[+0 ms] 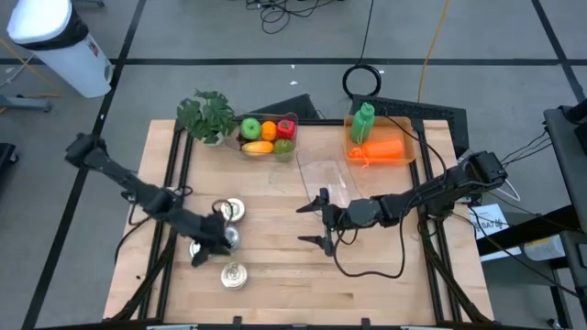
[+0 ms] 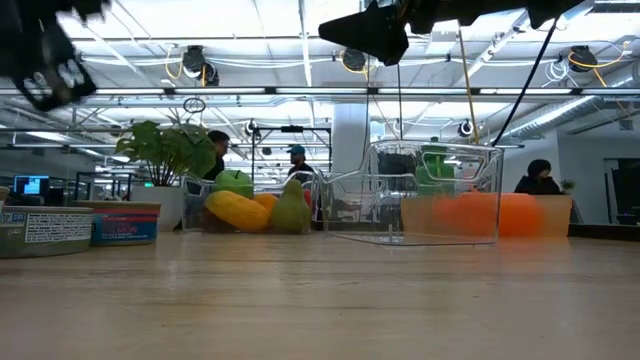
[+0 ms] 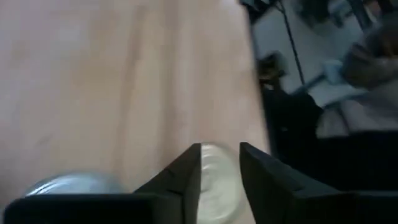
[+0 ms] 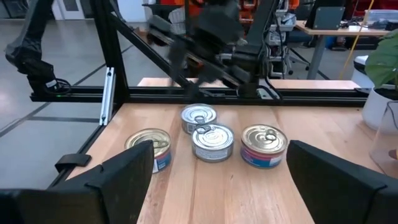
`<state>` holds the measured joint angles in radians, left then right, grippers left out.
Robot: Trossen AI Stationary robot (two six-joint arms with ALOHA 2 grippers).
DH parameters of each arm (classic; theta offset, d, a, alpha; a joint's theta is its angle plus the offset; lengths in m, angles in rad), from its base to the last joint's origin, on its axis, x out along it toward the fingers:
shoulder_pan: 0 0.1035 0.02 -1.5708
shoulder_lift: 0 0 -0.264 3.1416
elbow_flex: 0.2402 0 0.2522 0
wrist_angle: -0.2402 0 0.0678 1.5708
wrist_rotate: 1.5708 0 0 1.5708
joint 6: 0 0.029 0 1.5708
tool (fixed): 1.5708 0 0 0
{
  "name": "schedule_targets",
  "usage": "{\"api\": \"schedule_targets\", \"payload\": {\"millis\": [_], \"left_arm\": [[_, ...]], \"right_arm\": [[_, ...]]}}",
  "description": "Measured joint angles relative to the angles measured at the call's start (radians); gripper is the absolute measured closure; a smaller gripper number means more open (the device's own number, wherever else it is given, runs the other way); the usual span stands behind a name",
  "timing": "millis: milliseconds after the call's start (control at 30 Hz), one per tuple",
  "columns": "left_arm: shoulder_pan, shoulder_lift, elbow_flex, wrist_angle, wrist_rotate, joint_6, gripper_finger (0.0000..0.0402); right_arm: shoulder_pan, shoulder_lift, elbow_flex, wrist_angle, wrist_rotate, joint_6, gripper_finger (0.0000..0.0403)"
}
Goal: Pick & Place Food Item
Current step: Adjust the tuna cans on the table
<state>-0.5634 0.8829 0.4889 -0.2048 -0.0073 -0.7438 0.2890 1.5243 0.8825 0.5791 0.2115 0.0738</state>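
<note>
1. The right pincer (image 1: 319, 220) hangs over the middle of the table with its fingers spread wide and nothing between them. It points toward the tins, but is held still, high above the table.
2. Just ahead of it, four food tins (image 4: 212, 142) stand upright in a loose cluster on the table (image 1: 385, 284), lids up. They are the likely items to pick, and none is gripped.
3. Above that cluster is the left pincer (image 3: 219, 149), raised off the table. Its fingers are only narrowly parted and hold nothing; a tin lid shows through the gap, below it.
4. Close beside the right pincer, toward the table's back, stands a clear empty container (image 1: 326, 179), a plausible drop spot.
5. Farther back are a tray of fruit (image 1: 266, 136), a potted plant (image 1: 209, 115) and an orange bin (image 1: 381, 151), all clear of the work.
</note>
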Motion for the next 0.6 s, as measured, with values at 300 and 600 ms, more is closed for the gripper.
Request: {"api": "schedule_targets", "payload": {"millis": [300,600], "left_arm": [[-0.084,0.386,0.372,-0.742,0.06,-0.225,0.0373],[-0.114,0.571,0.372,-0.932,0.032,-0.463,0.0376]], "right_arm": [[0.0,0.0,0.0,0.001,0.0,0.0,0.0057],[0.0,0.0,0.0,0.019,-0.003,0.0,0.0058]]}}
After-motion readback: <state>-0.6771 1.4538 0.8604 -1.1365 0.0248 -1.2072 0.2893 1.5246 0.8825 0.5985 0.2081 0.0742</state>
